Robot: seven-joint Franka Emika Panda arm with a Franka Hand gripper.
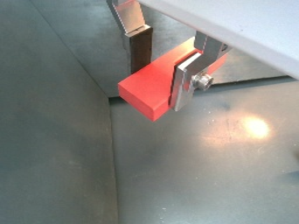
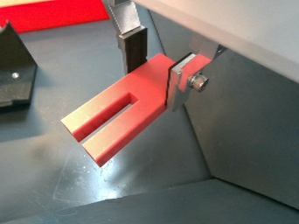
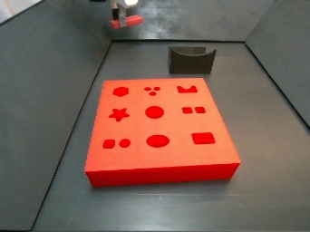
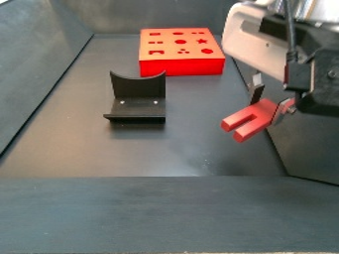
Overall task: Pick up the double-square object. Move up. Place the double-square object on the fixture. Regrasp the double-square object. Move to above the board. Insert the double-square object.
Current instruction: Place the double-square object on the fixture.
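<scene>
Grey metal floor with raised walls filled both wrist views. In a wrist view, the hand (image 1: 163,68) was clenched on the double-square object (image 1: 149,90), its silver fingers (image 1: 187,80) pressed flat against the block's two sides. In a wrist view the block's long groove showed, and the fixture (image 2: 17,66) lay off beside it, well apart, with the board (image 2: 52,13) beyond.

In a side view the hand (image 3: 125,15) hung beyond the fixture (image 3: 191,59), away from the board (image 3: 158,131), the red piece a small bar. In a side view the object (image 4: 251,119) was clear of the floor, off to the side of the fixture (image 4: 135,99).

The step appeared to be carrying the piece to the fixture. Doing it well would call for keeping the block level, lining its length up with the channel between the raised sides, and lowering it slowly before letting go.
</scene>
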